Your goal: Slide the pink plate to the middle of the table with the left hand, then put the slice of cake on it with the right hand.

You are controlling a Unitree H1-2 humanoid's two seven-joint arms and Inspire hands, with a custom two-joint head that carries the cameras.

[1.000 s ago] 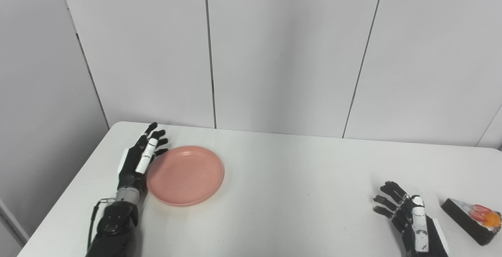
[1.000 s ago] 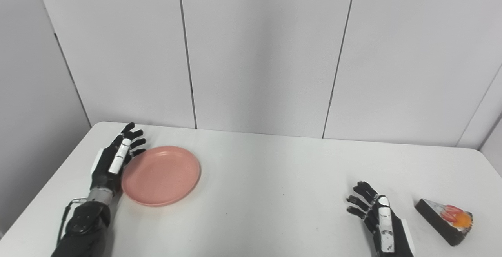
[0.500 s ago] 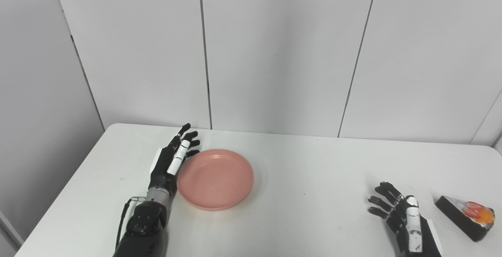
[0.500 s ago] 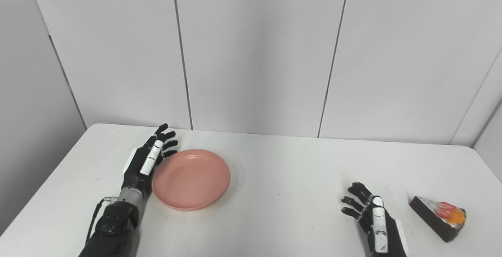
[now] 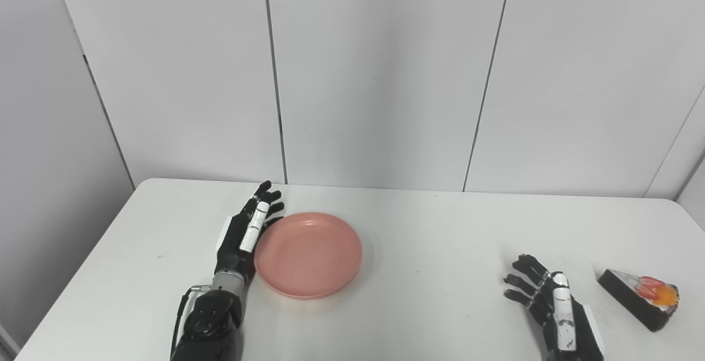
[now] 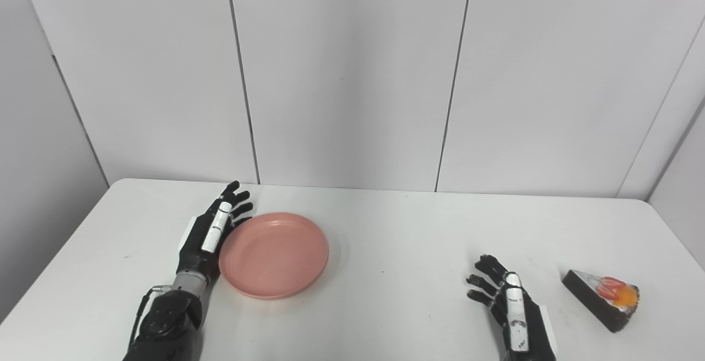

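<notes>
A pink plate (image 5: 308, 255) lies flat on the white table (image 5: 440, 229), left of the middle. My left hand (image 5: 246, 234) is open with its fingers straight, its edge against the plate's left rim. It also shows in the right eye view (image 6: 212, 234). My right hand (image 5: 551, 306) is open and empty, low over the table at the front right. A dark slice of cake (image 5: 639, 298) with red and orange fruit on top lies on the table just right of that hand, not touching it.
Grey wall panels (image 5: 374, 74) stand right behind the table's far edge. The table's left edge (image 5: 82, 273) runs near my left arm. The table's right edge lies just beyond the cake.
My left hand has pushed the pink plate to the right across the table. The camera has also shifted. The right hand and the cake have stayed in place.
</notes>
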